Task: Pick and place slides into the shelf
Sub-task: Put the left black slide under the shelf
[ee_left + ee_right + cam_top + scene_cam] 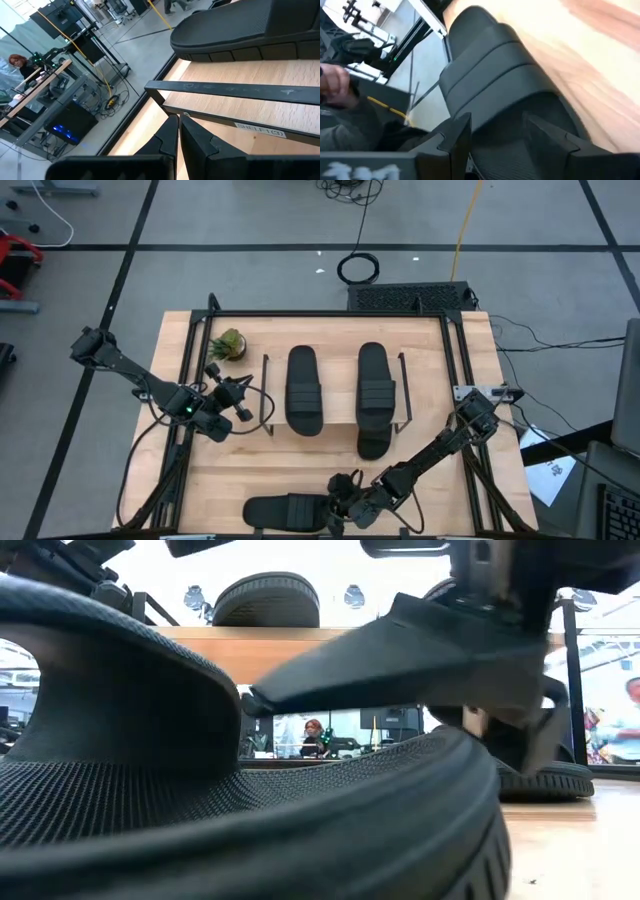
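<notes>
1. Right gripper [343,502] – positioned at the near edge of the table [420,480], low over the heel end of a slide [285,511] that lies flat along that edge. In the right wrist view its two fingers [452,137] stand spread, one on each side of the ribbed strap [490,75]; whether the pads touch the strap cannot be told.

2. In the low view, this slide fills the foreground, with the right gripper above its sole.

3. Left gripper [243,396] – fingers pressed together, holding nothing. It sits just outside the left wire frame [267,395] of the shelf [340,385], toward the table's left edge. The left wrist view shows the shut fingertips [177,127] near a black bar [235,92] of the shelf.

4. Shelf – stands at the middle of the table, toward the far edge. Two slides lie on it side by side, toes toward the near edge: one on the left half [303,388], one on the right half [376,385].

5. A further slide [372,442] shows beneath the right-hand one, its toe protruding past the shelf's near edge.

6. A small potted plant [229,344] stands near the table's far-left corner – apart from the shelf.
</notes>
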